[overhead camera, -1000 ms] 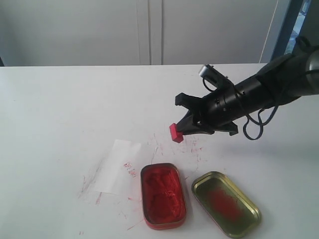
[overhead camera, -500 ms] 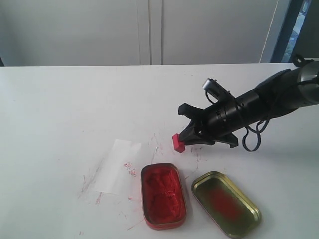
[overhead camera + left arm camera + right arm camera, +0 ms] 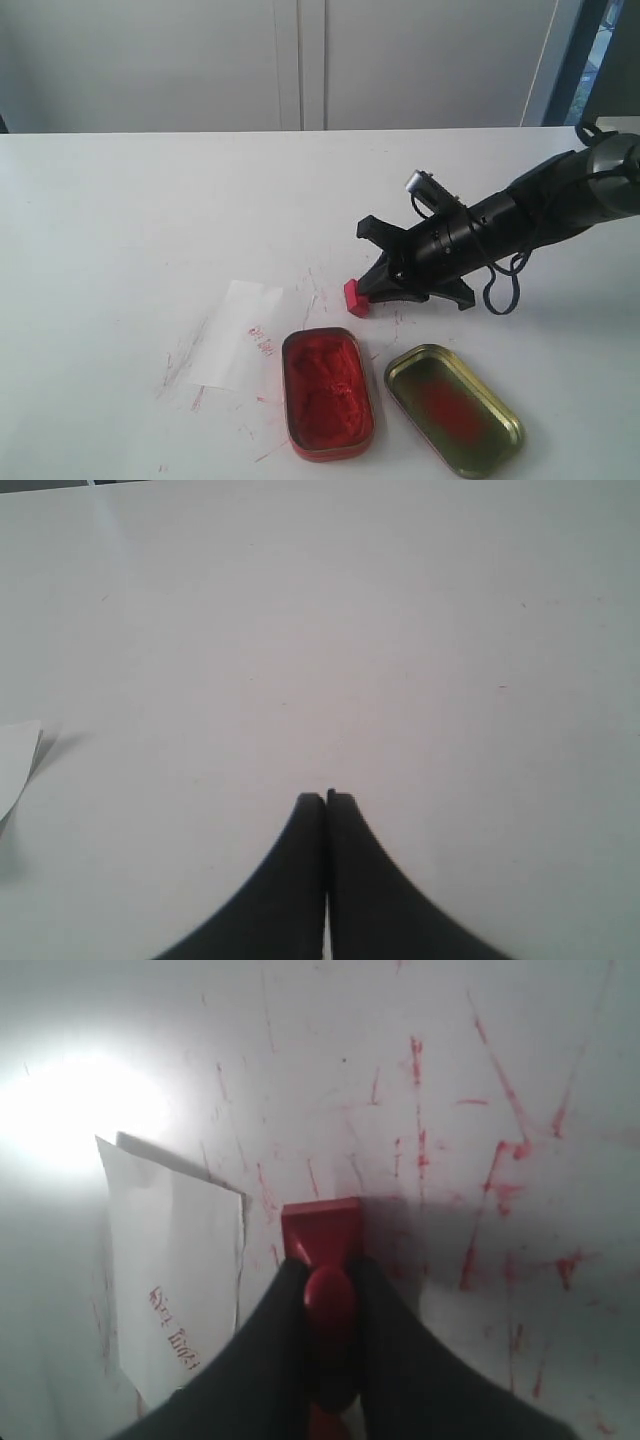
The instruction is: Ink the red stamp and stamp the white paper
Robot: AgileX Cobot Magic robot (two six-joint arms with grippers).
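Grip is looking solid: the right end effector [image 3: 375, 287] is pinching the red stamp [image 3: 354, 298] by its knob, jaws only partly apart. The base is sitting on or just off the worktop [image 3: 150, 220], and I can't tell which. It's hanging just behind the ink tin [image 3: 330, 452], with the white paper [image 3: 235, 335] lying off to one side. I'm guessing letting go is next, so I'd be setting the stamp down on the worktop behind the tin and backing the gripper away, not dragging. The paper is already carrying a red print. The gold lid [image 3: 392, 372] is lying beside the tin, under the arm's side, so I'd be watching the swing there. The left end effector [image 3: 326, 798] is sitting pinched together and empty over bare worktop, outside the exterior shot.
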